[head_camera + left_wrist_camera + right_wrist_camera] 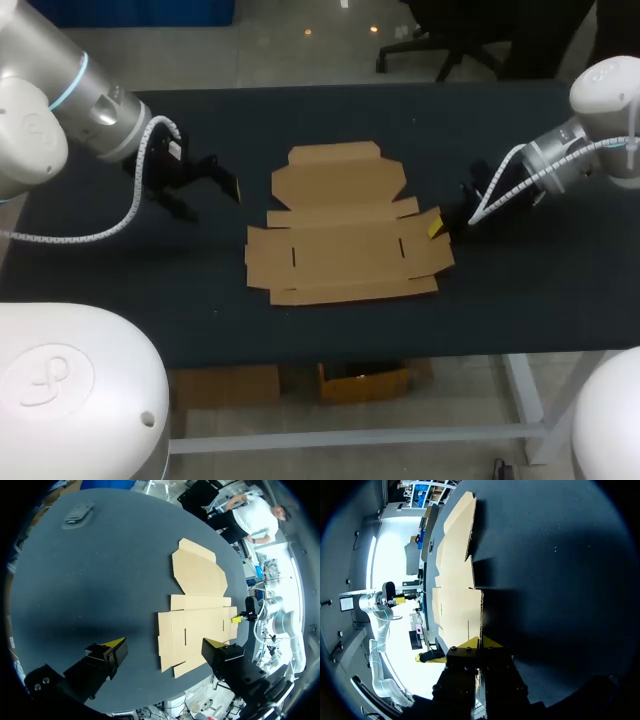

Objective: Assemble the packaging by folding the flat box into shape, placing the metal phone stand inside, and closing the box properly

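The flat brown cardboard box lies unfolded in the middle of the black table. My right gripper is at the box's right edge, shut on the right side flap, which stands slightly raised. In the right wrist view the flap's edge runs between the closed yellow tips of the right gripper. My left gripper hovers open to the left of the box, holding nothing. In its own view the left gripper faces the box. A grey metal object, apparently the phone stand, lies far off beside it.
Bare black tabletop surrounds the box on all sides. The table's front edge runs just below the box in the head view.
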Controlling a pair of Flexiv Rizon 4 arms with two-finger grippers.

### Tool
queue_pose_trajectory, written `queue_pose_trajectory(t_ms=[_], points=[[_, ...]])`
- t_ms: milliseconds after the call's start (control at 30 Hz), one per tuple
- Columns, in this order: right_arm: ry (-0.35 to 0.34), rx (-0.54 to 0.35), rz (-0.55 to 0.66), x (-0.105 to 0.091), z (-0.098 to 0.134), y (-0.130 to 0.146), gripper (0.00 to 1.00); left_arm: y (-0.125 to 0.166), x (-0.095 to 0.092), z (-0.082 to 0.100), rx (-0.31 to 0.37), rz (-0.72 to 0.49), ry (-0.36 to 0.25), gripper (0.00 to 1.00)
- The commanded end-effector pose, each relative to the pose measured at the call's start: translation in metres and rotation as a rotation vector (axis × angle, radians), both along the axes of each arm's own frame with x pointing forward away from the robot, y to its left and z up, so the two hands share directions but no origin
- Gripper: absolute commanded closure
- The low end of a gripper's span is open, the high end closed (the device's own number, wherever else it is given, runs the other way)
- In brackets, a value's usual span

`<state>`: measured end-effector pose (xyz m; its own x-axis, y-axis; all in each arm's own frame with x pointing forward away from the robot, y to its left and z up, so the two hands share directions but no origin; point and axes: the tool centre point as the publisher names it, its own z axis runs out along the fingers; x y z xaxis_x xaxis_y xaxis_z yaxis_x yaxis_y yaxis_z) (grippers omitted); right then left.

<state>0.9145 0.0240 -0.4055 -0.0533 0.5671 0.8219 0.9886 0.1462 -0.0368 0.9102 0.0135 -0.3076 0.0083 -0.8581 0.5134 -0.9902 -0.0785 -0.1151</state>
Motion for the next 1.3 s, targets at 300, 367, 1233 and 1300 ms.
queue_pose_trajectory(t_ms=[300, 367, 1233, 1300], points=[[-0.014, -0.006, -0.030, -0.021, 0.002, 0.002, 1.00, -0.001, -0.001, -0.001, -0.002, -0.002, 0.000, 0.00], [-0.014, -0.002, -0.032, -0.023, 0.002, 0.002, 1.00, -0.002, -0.001, -0.002, -0.002, -0.002, 0.002, 0.00], [-0.014, 0.016, -0.033, -0.037, -0.001, 0.002, 1.00, -0.004, -0.003, -0.004, -0.003, -0.006, 0.006, 0.00], [-0.014, 0.016, -0.033, -0.037, -0.001, 0.002, 1.00, -0.004, -0.003, -0.004, -0.002, -0.006, 0.005, 0.00]])
